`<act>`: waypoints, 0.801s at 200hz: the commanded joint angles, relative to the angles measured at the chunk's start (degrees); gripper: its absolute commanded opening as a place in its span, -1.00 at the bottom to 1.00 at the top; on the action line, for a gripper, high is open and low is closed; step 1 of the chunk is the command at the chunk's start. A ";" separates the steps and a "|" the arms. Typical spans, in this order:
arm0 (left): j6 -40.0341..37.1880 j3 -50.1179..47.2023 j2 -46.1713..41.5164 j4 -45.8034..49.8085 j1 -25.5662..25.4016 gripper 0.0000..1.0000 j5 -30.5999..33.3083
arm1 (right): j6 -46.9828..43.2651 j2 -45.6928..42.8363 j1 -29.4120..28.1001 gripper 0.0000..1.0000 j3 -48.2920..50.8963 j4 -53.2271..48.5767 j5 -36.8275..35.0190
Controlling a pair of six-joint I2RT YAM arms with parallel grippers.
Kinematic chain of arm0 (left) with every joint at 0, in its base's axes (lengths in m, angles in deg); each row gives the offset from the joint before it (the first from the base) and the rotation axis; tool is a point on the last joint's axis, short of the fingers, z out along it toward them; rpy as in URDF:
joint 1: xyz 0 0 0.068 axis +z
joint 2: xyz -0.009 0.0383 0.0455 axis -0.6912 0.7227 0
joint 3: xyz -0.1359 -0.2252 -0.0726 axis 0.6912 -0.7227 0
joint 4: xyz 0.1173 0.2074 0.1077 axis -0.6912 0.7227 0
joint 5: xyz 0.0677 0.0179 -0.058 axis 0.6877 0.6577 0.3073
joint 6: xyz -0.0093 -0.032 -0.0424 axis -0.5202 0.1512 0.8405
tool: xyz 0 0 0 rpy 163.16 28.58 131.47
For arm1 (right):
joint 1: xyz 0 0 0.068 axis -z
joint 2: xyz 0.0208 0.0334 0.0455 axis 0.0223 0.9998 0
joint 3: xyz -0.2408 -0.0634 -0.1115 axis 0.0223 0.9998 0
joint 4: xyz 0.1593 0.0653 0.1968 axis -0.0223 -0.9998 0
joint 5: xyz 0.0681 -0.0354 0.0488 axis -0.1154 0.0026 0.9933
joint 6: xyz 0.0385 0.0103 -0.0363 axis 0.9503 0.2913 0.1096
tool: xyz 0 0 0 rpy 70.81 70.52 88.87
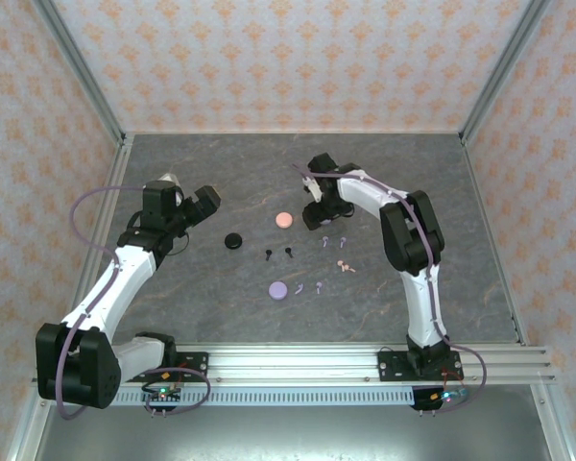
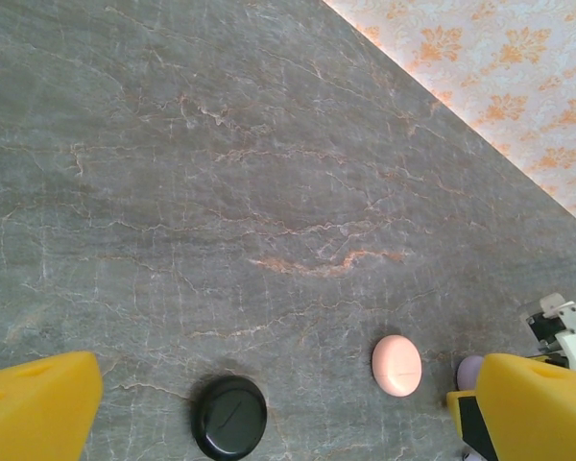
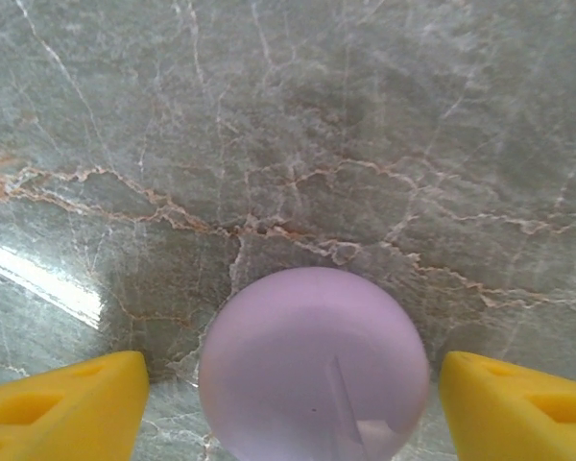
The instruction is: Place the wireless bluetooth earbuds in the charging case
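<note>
A lilac round charging case (image 3: 314,370) lies on the table between the yellow fingers of my right gripper (image 3: 293,384), which is open with a small gap on each side. In the top view the right gripper (image 1: 317,209) points down right of the pink case (image 1: 282,220). Tiny earbuds lie loose in pairs: black earbuds (image 1: 278,254), lilac earbuds (image 1: 333,241), pink earbuds (image 1: 345,266), and a second lilac pair (image 1: 309,287) beside another lilac case (image 1: 278,288). My left gripper (image 1: 200,202) hovers open above the table, left of the black case (image 1: 233,240), holding nothing.
In the left wrist view the black case (image 2: 229,416) and the pink case (image 2: 396,366) lie between the wide-open fingers (image 2: 38,408). Patterned walls (image 1: 269,58) enclose the marble table (image 1: 173,173) on three sides. A metal rail (image 1: 317,363) runs along the near edge.
</note>
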 commanded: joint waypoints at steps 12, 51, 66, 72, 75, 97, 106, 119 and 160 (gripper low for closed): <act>-0.66 1.53 -0.28 1.70 -0.27 1.00 1.10 | -0.94 0.60 -0.80 0.52 -0.80 -2.00 0.36; -0.74 1.62 -0.54 2.05 -0.29 1.00 1.15 | -0.65 0.47 -0.94 0.36 -0.13 -2.07 0.52; -0.81 1.78 -0.54 2.25 -0.31 1.00 1.24 | -0.55 0.47 -0.88 0.30 -0.01 -1.99 0.44; -0.83 1.80 -0.55 2.23 -0.26 1.00 1.21 | -0.48 0.41 -0.92 0.26 0.05 -1.94 0.28; -0.83 1.84 -0.54 2.35 -0.25 1.00 1.21 | -0.44 0.39 -0.89 0.24 0.13 -1.91 0.23; -1.09 2.10 -0.63 2.58 -0.31 1.00 1.17 | -0.10 -0.17 -0.87 0.13 0.78 -1.19 -0.40; -1.25 2.19 -0.64 2.79 -0.30 1.00 1.05 | -0.03 -0.84 -0.93 0.10 1.40 -0.48 -0.67; -1.53 2.47 -0.72 3.14 -0.30 1.00 0.96 | 0.14 -2.05 -0.93 0.04 2.54 1.02 -1.06; -3.57 4.72 -0.45 3.92 -0.26 1.00 -2.65 | 0.18 -10.91 -0.89 -0.06 8.40 8.02 -1.22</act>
